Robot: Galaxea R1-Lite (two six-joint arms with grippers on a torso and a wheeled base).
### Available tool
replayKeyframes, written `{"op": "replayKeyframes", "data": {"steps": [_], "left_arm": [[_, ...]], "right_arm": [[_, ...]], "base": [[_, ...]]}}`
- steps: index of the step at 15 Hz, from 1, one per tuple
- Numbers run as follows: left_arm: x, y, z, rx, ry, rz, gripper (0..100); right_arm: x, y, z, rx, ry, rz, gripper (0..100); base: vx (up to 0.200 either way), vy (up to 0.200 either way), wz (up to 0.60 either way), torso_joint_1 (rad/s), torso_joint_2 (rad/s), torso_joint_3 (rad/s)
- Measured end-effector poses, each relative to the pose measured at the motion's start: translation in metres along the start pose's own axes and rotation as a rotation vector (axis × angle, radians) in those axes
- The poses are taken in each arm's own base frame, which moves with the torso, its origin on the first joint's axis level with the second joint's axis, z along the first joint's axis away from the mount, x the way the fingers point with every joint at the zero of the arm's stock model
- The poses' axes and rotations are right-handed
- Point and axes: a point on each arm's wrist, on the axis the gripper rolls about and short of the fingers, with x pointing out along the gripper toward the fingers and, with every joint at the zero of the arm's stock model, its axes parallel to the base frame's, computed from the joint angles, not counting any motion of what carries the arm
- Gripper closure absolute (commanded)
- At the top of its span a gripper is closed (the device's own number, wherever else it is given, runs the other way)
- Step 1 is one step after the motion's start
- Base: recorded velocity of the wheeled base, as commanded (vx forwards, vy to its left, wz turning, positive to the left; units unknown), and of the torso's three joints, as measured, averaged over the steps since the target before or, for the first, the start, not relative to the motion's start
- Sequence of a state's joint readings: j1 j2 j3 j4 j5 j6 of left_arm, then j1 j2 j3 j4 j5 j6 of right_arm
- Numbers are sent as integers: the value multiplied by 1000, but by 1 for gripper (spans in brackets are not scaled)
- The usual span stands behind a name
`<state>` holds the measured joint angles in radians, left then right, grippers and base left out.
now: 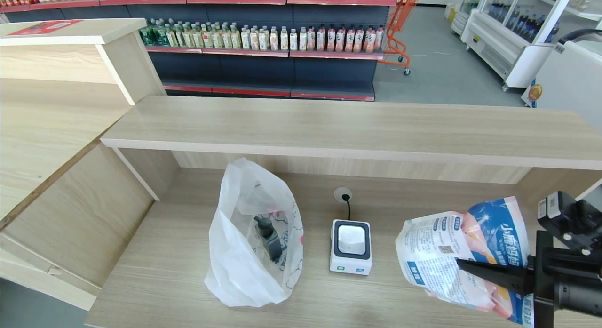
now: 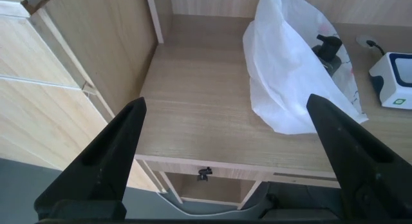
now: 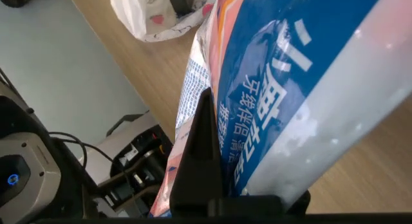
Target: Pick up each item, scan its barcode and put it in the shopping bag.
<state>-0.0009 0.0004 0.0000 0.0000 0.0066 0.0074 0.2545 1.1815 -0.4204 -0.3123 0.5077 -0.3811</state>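
Head view: the packet (image 1: 463, 257) is up off the worktop (image 1: 160, 271) at the robot's right, a crinkled pouch in white, blue and pink with a small square code on its white face; the right end effector (image 1: 472, 270) has it pinched, one dark finger lying across the front. Left of it sits the scanner (image 1: 350, 247), a white box with a dark-framed window facing up, its black cable (image 1: 348, 206) running to a round port behind; further left the shopping bag (image 1: 235, 252) stands open, thin white plastic, and there's a dark pump bottle (image 1: 269, 238) inside it. The worktop is pale wood grain under a raised ledge; beyond it, shelves (image 1: 263, 41) lined with drink bottles, an orange trolley (image 1: 400, 22) and glass-fronted chillers (image 1: 512, 31) on a grey floor.

Left wrist view: the left end effector (image 2: 225, 153) hangs off the worktop's near edge, fingers spread wide with nothing between them; the shopping bag (image 2: 283, 76) and the bottle's pump top (image 2: 327, 49) show beyond, with the scanner (image 2: 394, 79) just past the bag.

Right wrist view: the packet (image 3: 302, 89) sits right up close, blue panel with white lettering, clamped against a black finger (image 3: 203, 153); the shopping bag (image 3: 145, 15) lies on the wood behind.
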Motion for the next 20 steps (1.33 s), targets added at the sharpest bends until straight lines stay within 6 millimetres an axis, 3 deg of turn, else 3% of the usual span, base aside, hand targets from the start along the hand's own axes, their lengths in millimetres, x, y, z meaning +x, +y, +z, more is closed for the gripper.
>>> {"op": "replayKeyframes", "data": {"steps": [2, 10, 14, 20], "left_arm": [[0, 0, 0, -1, 0, 0, 0], [0, 0, 0, -2, 0, 1, 0], [0, 0, 0, -2, 0, 1, 0], [0, 0, 0, -3, 0, 1, 0]], "right_arm": [[8, -2, 0, -49, 1, 26, 100], [40, -13, -19, -647, 22, 165, 100], [59, -26, -24, -789, -44, 196, 100], [76, -54, -54, -921, -105, 273, 100]], "base": [[0, 0, 0, 0, 0, 0], [0, 0, 0, 0, 0, 0], [0, 0, 0, 0, 0, 0], [0, 0, 0, 0, 0, 0]]}}
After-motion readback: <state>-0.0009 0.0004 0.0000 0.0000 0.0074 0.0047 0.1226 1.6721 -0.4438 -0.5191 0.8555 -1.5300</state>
